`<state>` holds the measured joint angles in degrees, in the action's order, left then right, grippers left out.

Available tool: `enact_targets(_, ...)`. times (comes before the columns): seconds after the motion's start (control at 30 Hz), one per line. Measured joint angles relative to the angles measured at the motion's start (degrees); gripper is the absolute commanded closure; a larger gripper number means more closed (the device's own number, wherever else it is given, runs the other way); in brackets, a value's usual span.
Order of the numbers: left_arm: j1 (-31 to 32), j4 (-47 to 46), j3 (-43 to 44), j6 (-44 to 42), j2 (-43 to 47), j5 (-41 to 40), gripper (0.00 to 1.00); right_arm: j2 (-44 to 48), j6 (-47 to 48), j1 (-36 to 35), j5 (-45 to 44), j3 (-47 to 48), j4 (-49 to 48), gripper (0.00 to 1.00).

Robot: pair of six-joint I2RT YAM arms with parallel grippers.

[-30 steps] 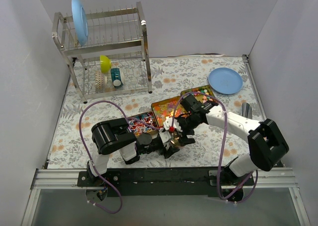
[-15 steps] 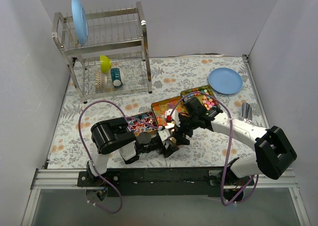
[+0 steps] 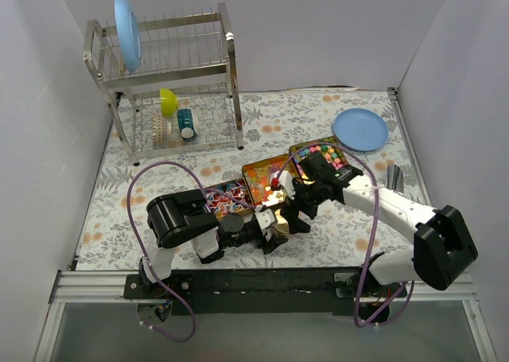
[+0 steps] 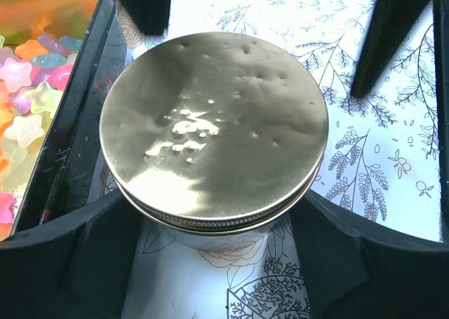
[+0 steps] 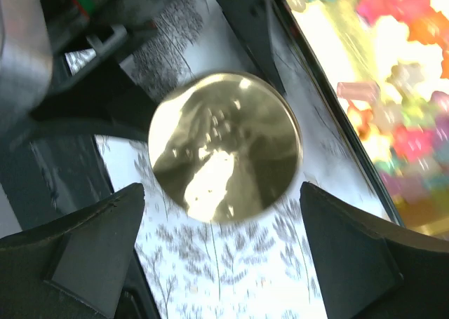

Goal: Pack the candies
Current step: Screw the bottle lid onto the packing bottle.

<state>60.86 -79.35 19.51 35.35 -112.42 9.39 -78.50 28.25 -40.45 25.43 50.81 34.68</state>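
Note:
A glass jar with a gold metal lid [image 4: 214,126] stands on the flowered cloth next to a black tin of candies [image 4: 28,102], star-shaped lumps in pink, yellow and blue. My left gripper [image 4: 214,200] is shut on the jar's body just below the lid. My right gripper [image 5: 223,193] is open, with its fingers [image 5: 91,249] spread wide either side of the lid [image 5: 224,147] and apart from it. In the top view the jar [image 3: 276,221] sits between both grippers. More candies [image 3: 322,153] fill a tin at the right.
Three tins lie in a row: one with candies [image 3: 227,196], a gold-lined one [image 3: 258,175] and the right one. A dish rack [image 3: 171,75] stands at the back left, a blue plate [image 3: 360,129] at the back right, and a metal object [image 3: 394,177] at the right edge.
My right wrist has turned, staying close to the jar, and its forearm has swung right. The left arm and the jar have not moved.

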Motion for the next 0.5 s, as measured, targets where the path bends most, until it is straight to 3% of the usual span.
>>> enact_targets(0.23,0.0,0.0,0.0,-0.02,0.0,0.0,1.0,3.98,9.64,9.01,3.67,5.97,11.19,0.02)
enact_targets(0.5,0.0,-0.17,0.24,-0.02,-0.37,0.04,1.0,0.26,33.68,8.11,11.1,9.86,13.33,0.02)
